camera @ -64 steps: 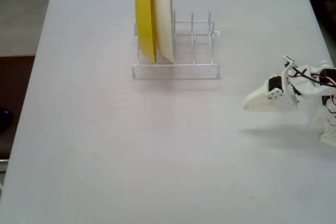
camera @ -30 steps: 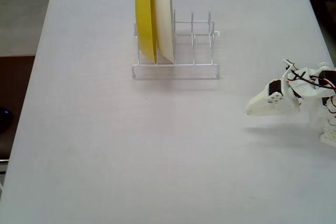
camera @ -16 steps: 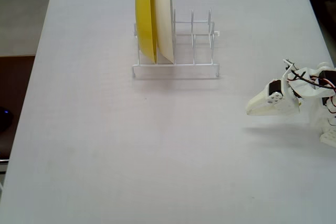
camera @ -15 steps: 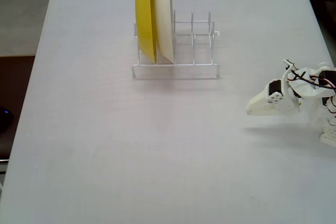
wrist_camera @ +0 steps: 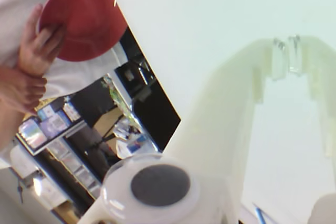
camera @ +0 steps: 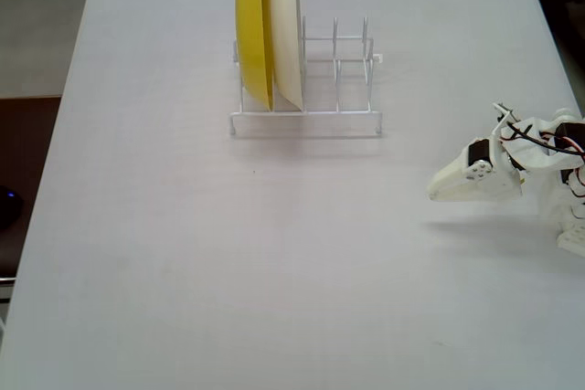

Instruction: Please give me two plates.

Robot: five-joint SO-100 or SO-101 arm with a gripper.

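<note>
Fixed view: wire rack (camera: 306, 89) at the far middle of the desk (camera: 183, 226), with yellow plate (camera: 253, 29) and cream-white plate (camera: 286, 29) upright in its two leftmost slots; other slots bare. Gripper (camera: 437, 191) low over the desk, well right of the rack and nearer the camera.

Wrist view: gripper (wrist_camera: 287, 56) with fingertips together, clamped on nothing. Red plate (wrist_camera: 84, 19) beyond the desk edge, out of the rack, held by a person's hand (wrist_camera: 37, 45). Light blue plate not in view, so no confirming of its handover.

Judged risks: another reach toward the rack taking a plate not asked for; a closed gripper swept against the rack tipping the two upright plates, given their narrow footing in the wires.
</note>
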